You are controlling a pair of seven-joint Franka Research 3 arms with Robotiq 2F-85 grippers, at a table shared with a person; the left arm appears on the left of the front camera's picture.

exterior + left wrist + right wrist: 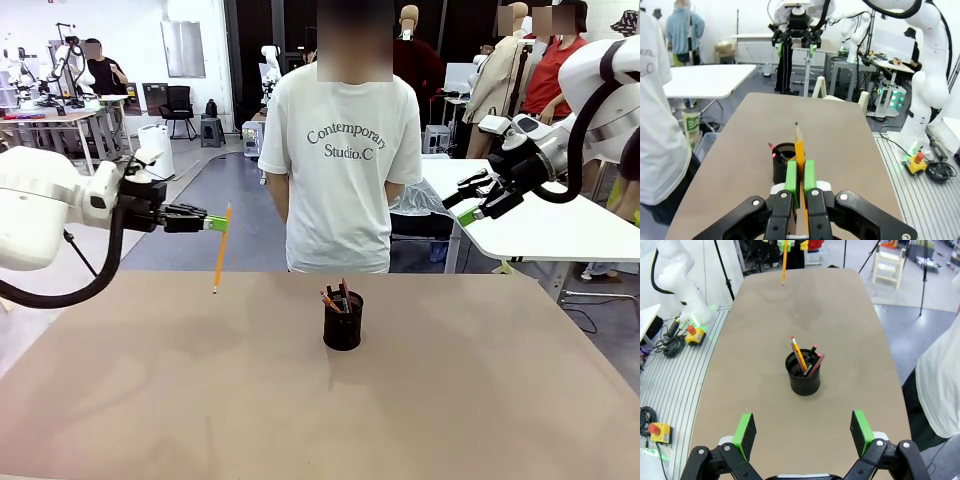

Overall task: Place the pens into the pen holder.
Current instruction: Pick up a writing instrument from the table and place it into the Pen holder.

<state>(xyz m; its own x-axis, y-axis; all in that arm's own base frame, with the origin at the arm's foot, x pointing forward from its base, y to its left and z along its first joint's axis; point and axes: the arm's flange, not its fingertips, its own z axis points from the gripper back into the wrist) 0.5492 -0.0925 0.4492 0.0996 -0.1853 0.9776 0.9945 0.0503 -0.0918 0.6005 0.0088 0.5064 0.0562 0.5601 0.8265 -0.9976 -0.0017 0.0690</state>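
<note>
One light, stiff pencil point(221, 248) hangs clenched near its top in the left gripper point(214, 222), well left of the pen holder point(343, 321), which holds several pens point(807, 359); beyond, the right gripper point(482, 200) stands released.

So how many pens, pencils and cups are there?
Pencils: 2, one in the left gripper, one in the cup
Pens: 3, in the cup
Cups: 1
Total: 6

We see a tan table point(480, 400); on it stands the black pen holder point(343, 322), seemingly near its middle, with pens point(338, 298) inside.
</note>
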